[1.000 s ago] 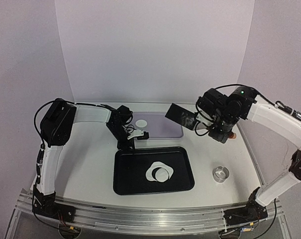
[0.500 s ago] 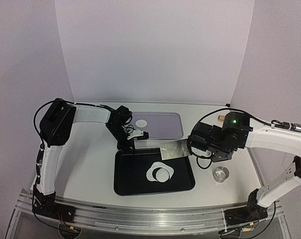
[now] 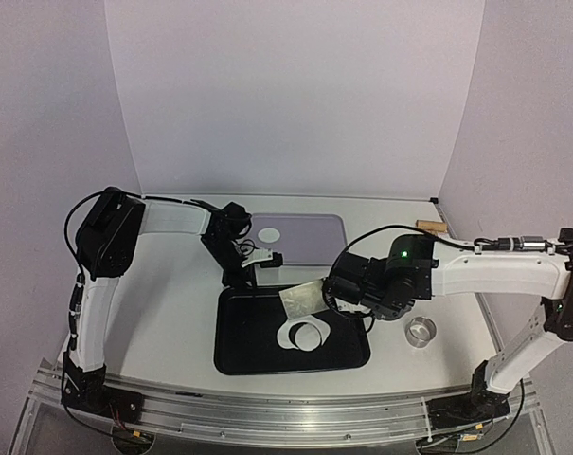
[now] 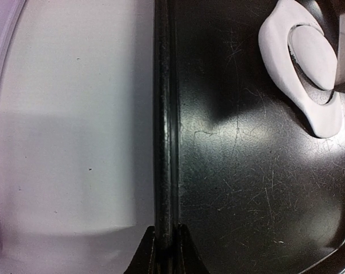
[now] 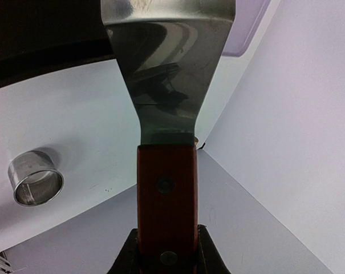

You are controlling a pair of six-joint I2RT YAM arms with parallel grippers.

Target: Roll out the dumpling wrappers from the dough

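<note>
Pinching the far-left rim of the black tray (image 4: 163, 114) between the jaws of the left gripper (image 4: 165, 251). Clamping a wood-handled spatula (image 5: 166, 74) in the right gripper (image 5: 166, 251), blade over the tray's far side, close beside the mid-tray dough (image 4: 275, 51) ringing one dumpling wrapper (image 4: 313, 54).

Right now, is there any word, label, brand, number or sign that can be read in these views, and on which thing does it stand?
None: no text can be read in any view.
Spatula: bare metal blade and plain red-brown handle with rivets only.
Metal ring: no marking shows.
Black tray: scratches only.
Purple mat: plain.
Green light: a lamp only, no writing by it.
</note>
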